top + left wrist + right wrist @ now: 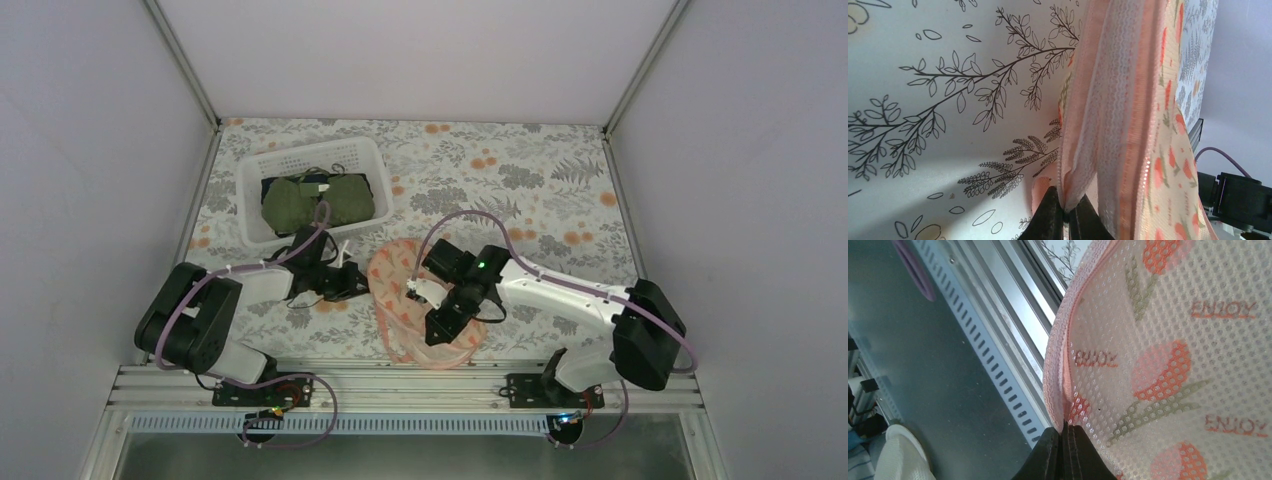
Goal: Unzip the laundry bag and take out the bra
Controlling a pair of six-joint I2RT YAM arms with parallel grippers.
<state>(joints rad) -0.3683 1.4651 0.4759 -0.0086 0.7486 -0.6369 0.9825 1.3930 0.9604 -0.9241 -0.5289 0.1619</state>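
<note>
The laundry bag (pixel 397 272) lies near the table's front edge, peach-pink mesh with a red-orange tulip print. My left gripper (pixel 362 290) is shut on its left zip edging, seen close in the left wrist view (pixel 1066 216) with the bag's (pixel 1148 125) edge lifted. My right gripper (pixel 438 335) is over the bag's near part. In the right wrist view it (pixel 1064 450) is shut on the rim of the bag (pixel 1158 365). The olive-green bra (pixel 316 202) lies in the white basket (pixel 251 192), apart from both grippers.
The white slotted basket stands at the back left, with a navy-blue cloth (pixel 276 185) under the bra. The metal rail (pixel 400 385) runs along the table's front edge, just beyond the bag. White walls enclose the flower-print tablecloth (pixel 520 180).
</note>
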